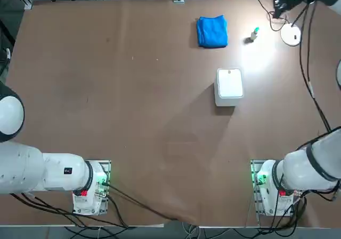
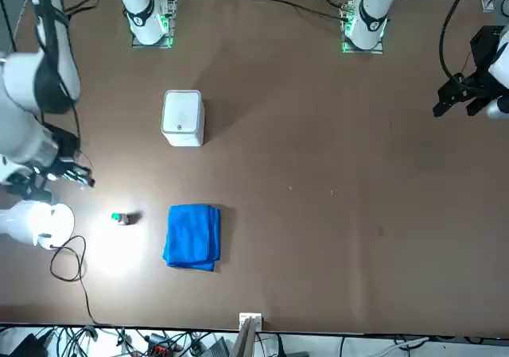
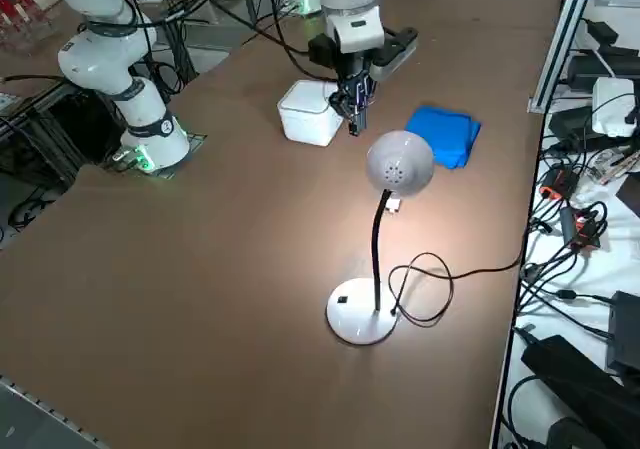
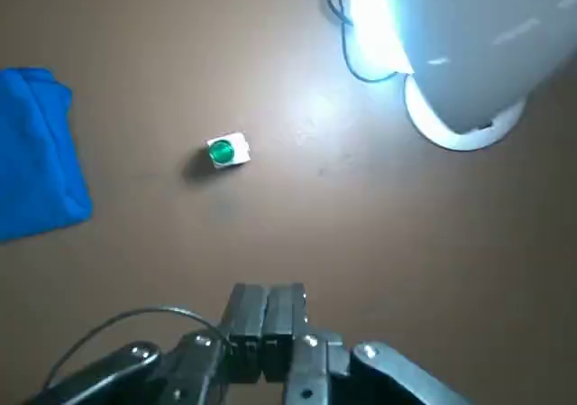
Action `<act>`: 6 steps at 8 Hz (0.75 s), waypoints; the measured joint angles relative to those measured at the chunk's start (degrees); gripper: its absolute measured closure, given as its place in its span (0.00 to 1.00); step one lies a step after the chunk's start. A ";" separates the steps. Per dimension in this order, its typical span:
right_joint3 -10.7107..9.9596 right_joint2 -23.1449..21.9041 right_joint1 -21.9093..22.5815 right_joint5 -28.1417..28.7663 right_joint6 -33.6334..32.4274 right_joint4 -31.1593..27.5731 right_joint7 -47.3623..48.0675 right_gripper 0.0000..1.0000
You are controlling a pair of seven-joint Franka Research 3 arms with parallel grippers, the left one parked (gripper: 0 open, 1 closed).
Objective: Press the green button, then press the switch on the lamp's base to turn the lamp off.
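The green button [image 4: 222, 151] is a tiny green cap on a pale stub, standing on the brown table between the blue cloth and the lamp; it also shows in the top view [image 1: 254, 34] and the front view [image 2: 119, 218]. The lamp [image 3: 400, 164] is lit and casts a bright patch on the table. The lamp's base [image 3: 360, 314] is a round white disc [image 1: 291, 35] with a thin black stem. My right gripper [image 4: 269, 313] is shut with nothing in it. It hangs above the table [image 1: 282, 2], clear of the button and beside the lamp head [image 4: 469, 35].
A folded blue cloth [image 1: 212, 31] lies beside the button. A white rounded-square box [image 1: 229, 84] stands nearer the arms' bases. The lamp's black cable [image 3: 430, 279] loops beside the base and runs off the table edge. Cables and gear crowd the far edge.
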 joint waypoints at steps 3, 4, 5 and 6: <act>-0.59 -2.26 -11.59 0.02 -3.50 -1.06 -16.21 0.99; -0.64 -1.32 -14.90 0.11 -3.13 -1.60 -21.39 0.99; -0.65 0.51 -17.76 1.55 -1.27 -2.03 -26.09 0.99; -0.65 3.12 -19.73 4.20 2.61 -2.28 -29.82 0.99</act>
